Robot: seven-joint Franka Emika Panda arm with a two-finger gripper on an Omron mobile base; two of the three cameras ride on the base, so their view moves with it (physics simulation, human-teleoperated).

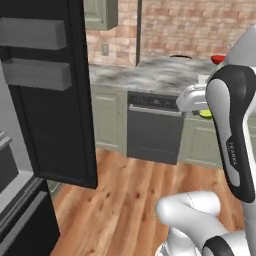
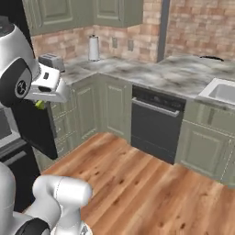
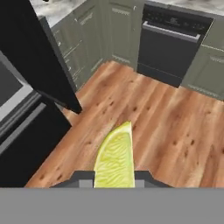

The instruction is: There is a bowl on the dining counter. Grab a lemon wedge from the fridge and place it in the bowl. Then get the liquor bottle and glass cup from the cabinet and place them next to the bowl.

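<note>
Gripper [image 3: 114, 177] clamped on lemon wedge [image 3: 116, 159], pointing down over wood floor [image 3: 166, 127].

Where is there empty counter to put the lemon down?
Bare marble runs between the paper towel roll and the sink, above the dishwasher. It is crowded by the toaster near the open fridge door. The lemon wedge sits between the fingers.

Left base view: behind the arm, facing forward and down; open fridge door [image 1: 52, 95] at frame left, dishwasher [image 1: 154, 127] centre.
Right base view: same dishwasher [image 2: 156, 124] and wood floor [image 2: 151, 193], seen from the other side.
Hand view: close, looking down at floor [image 3: 175, 122].
</note>
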